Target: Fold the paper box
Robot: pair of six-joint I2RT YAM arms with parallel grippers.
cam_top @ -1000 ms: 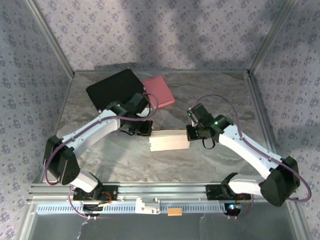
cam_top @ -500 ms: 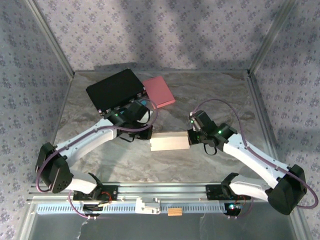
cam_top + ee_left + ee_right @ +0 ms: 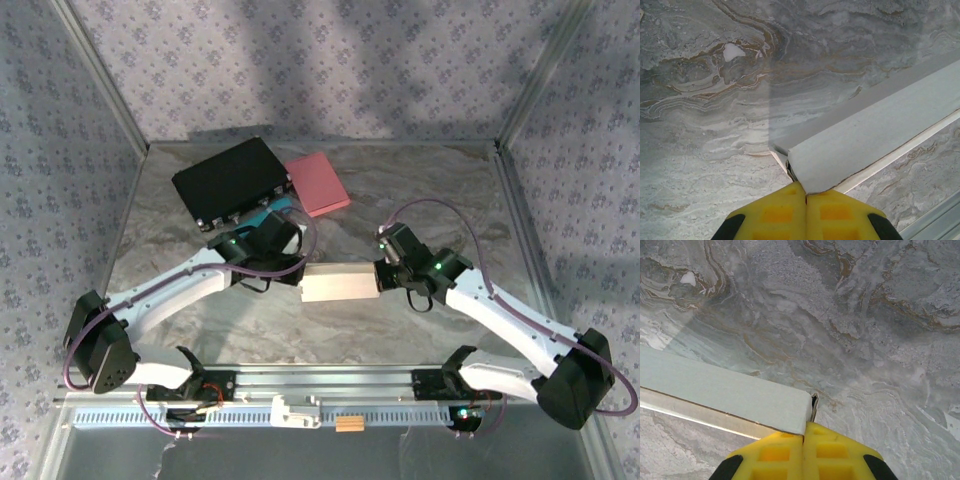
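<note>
White paper box (image 3: 339,283) lies mid-frame; left gripper (image 3: 805,191) and right gripper (image 3: 804,432) have jaws pressed together, tips touching its opposite end corners

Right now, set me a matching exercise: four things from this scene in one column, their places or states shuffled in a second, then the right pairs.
1. paper box
2. black case
3. pink box
4. left pincer

A. far left of the table
B. shut on a corner of the paper box
C. white, in the middle
D. far side, just right of the black case

Pairs: 1-C, 2-A, 3-D, 4-B
</note>
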